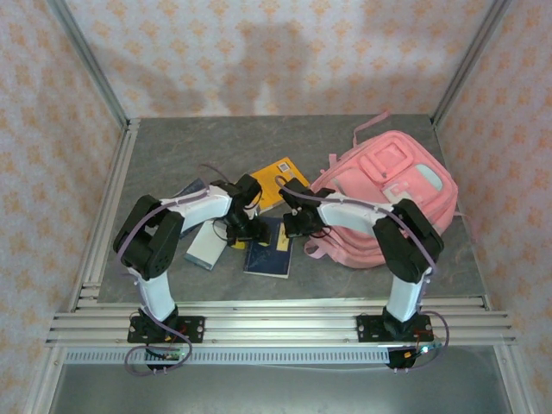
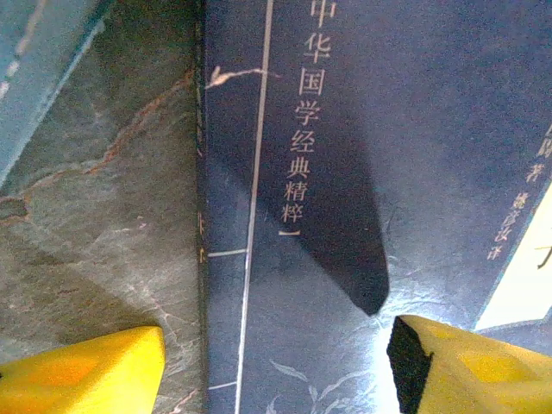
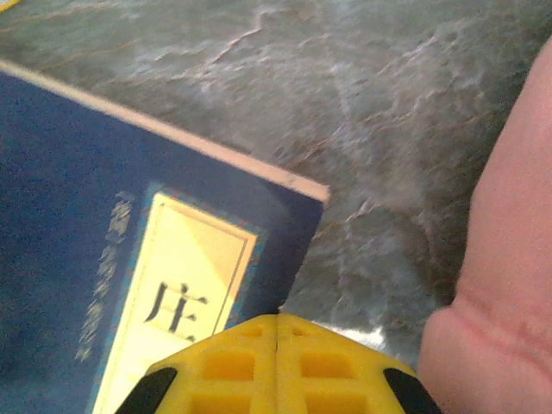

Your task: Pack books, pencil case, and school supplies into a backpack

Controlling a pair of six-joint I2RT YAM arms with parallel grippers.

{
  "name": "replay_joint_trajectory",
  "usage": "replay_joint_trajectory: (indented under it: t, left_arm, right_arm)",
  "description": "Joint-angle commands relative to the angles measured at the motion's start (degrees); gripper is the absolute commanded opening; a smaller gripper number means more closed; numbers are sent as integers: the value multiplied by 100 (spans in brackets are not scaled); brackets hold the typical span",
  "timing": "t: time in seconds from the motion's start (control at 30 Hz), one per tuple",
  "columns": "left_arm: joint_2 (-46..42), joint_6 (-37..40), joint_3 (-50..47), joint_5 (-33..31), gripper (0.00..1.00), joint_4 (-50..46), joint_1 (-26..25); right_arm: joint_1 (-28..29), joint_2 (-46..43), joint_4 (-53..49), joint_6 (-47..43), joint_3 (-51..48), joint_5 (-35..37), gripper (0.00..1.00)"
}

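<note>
The pink backpack (image 1: 388,198) lies at the right of the table, and its fabric shows at the edge of the right wrist view (image 3: 509,259). A navy book (image 1: 269,250) lies flat between the two arms. My left gripper (image 1: 244,228) hangs open over it (image 2: 276,371), one yellow finger (image 2: 95,371) above the table and the other (image 2: 466,362) above the cover (image 2: 345,172). My right gripper (image 1: 293,226) is shut (image 3: 276,362), its tip at the book's right edge by the cream label (image 3: 181,293). An orange-yellow book (image 1: 278,177) lies behind. The pencil case and school supplies are out of view.
A slim pale blue-grey book (image 1: 207,246) lies left of the navy one, its corner in the left wrist view (image 2: 43,52). A dark book (image 1: 191,191) peeks out behind the left arm. Aluminium rails (image 1: 276,323) border the near and left edges. Bare grey table (image 1: 216,147) stretches behind.
</note>
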Motion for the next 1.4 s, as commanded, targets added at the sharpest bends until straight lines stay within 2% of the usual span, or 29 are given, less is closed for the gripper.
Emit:
replay_joint_trajectory:
  t: [0.0, 0.13, 0.27, 0.33, 0.4, 0.5, 0.63, 0.77, 0.9, 1.03, 1.37]
  left_arm:
    - [-168, -173, -146, -24, 71, 140, -24]
    - [-89, -214, -169, 123, 71, 397, -21]
    - [91, -198, -112, 220, 71, 478, -19]
    - [144, -168, -112, 229, 71, 480, -15]
    - [164, -143, -126, 238, 71, 486, -16]
    - [160, -169, -180, 406, 71, 606, -13]
    - [73, -327, -298, 1051, 71, 1089, -17]
    - [-139, -579, -407, 1650, 70, 1611, -16]
    - [-505, -714, -574, 2178, 60, 2048, -16]
    - [-877, -768, -751, 2275, 50, 2159, 47]
    - [-1604, -1417, -1456, 2662, 36, 3150, 318]
  right_arm:
    - [32, -781, -230, 73, -244, -698, 7]
    - [36, -788, -280, 365, -443, -1416, 18]
    - [41, -507, -158, 607, -583, -1283, 26]
    - [40, -266, -172, 683, -545, -1145, 27]
    - [41, -43, -173, 736, -514, -975, 26]
    - [48, 264, 68, 798, -516, -1138, 23]
    - [74, 687, 113, 805, -434, -1291, 13]
    - [75, 733, 319, 839, -636, -1326, 8]
    - [76, 754, 424, 813, -766, -1426, 6]
    - [59, 642, 455, 797, -859, -1400, 5]
    - [41, 467, 342, 661, -876, -1396, 5]
